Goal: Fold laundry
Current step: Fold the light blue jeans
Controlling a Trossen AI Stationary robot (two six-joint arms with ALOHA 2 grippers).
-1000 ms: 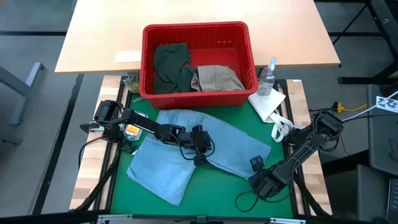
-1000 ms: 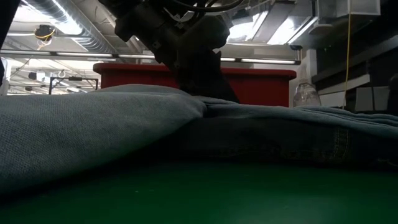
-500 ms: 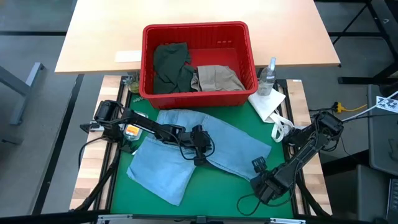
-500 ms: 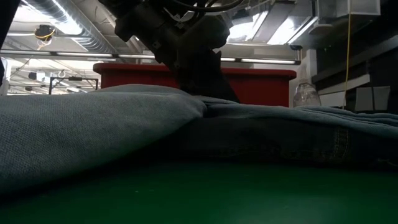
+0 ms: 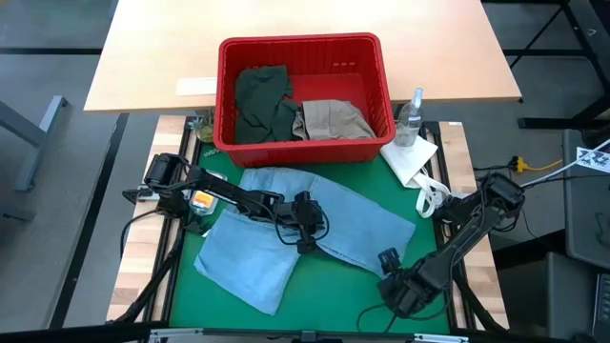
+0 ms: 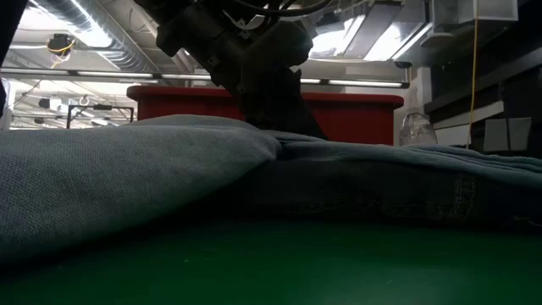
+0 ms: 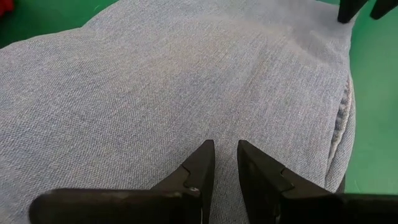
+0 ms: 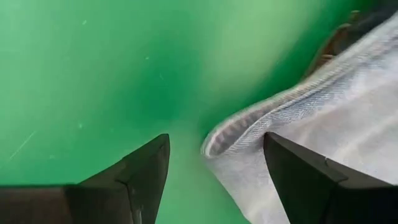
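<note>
The left gripper (image 7: 225,155) is open over the middle of the soft light blue denim (image 5: 286,233). The right gripper (image 8: 214,155) waits wide open by its near right edge.

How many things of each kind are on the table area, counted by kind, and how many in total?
Garments: 3, namely light blue denim on the green mat, dark olive green piece and beige khaki piece in the basket
Red baskets: 1
Clear spray bottles: 1
White cloths: 1
Total: 6

Light blue denim (image 5: 315,229) covers mid-mat; red basket (image 5: 305,141) blocks the far edge.
</note>
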